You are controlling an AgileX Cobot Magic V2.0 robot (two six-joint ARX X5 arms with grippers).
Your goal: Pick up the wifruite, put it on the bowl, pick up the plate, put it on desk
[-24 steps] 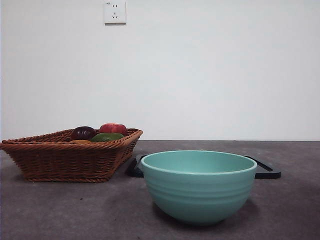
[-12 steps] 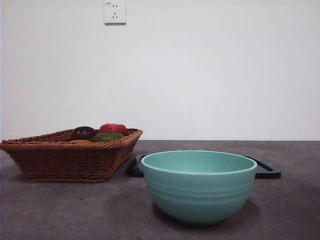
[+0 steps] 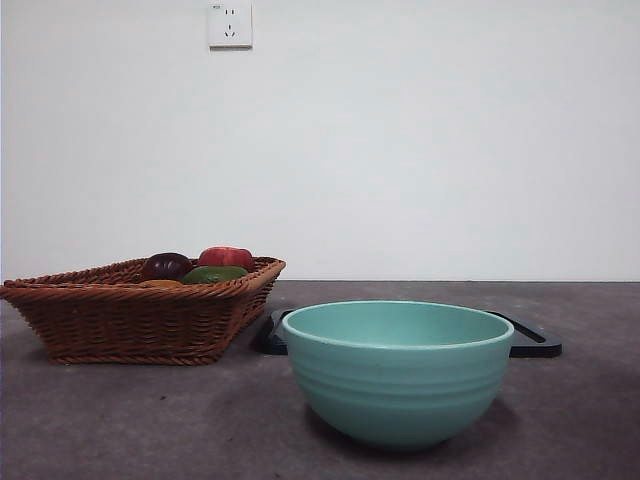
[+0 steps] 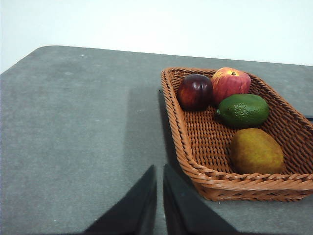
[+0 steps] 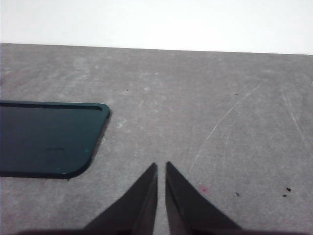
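The wifruite [image 4: 257, 151], a brown-orange fruit, lies in a wicker basket [image 4: 195, 169] beside my left gripper [image 4: 160, 171], which is shut, empty and hovering over the desk [image 4: 73, 122] just outside the basket's rim. In the front view only a sliver of the wifruite [image 3: 160, 284] shows above the basket rim [image 3: 130, 320]. The mint-green bowl [image 3: 398, 372] stands empty on the desk at the front. A flat black plate [image 3: 532, 341] lies behind it. My right gripper [image 5: 161, 169] is shut and empty over bare desk, off the plate's corner [image 5: 46, 137].
The basket also holds a dark purple fruit [image 4: 194, 91], a red apple [image 4: 230, 84] and a green avocado [image 4: 243, 110]. A white wall with a socket [image 3: 229, 24] stands behind the table. Neither arm shows in the front view.
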